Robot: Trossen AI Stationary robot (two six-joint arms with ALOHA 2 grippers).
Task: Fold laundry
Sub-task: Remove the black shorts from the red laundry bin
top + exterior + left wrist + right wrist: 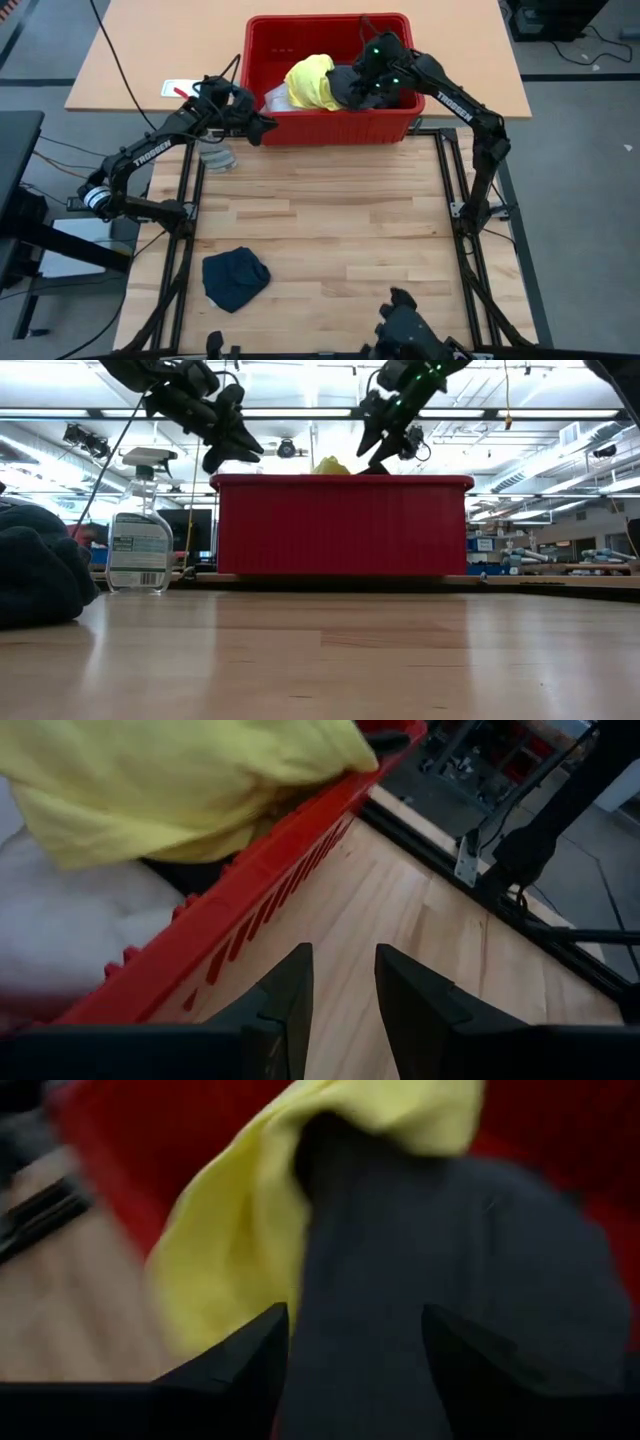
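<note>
Overhead view: red basket (330,120) stands at the far edge of the wooden table (330,230). Inside it lie a yellow shirt (312,82), a pale garment (276,98) beside the shirt and a dark grey garment (350,88). The right gripper (372,88) is positioned over the basket interior, directly above the dark grey garment. The left gripper (262,128) hangs outside the basket, just beside its near left corner. A clear spray bottle (216,154) stands on the table under the left arm. A small navy piece (235,278) lies crumpled near the front left of the table, well apart from the basket.

Low view: both grippers are raised above the basket rim, with the yellow shirt showing over the rim between them. The spray bottle stands left of the basket. The navy piece fills the left edge.

Left wrist view: the left gripper's fingers (290,990) stand slightly parted with bare table between them; nothing is held. The basket's slotted wall runs just beside them.

Right wrist view: the right gripper's fingers (250,1355) are spread wide over the dark grey garment, with the yellow shirt adjacent. No cloth is pinched between them.
</note>
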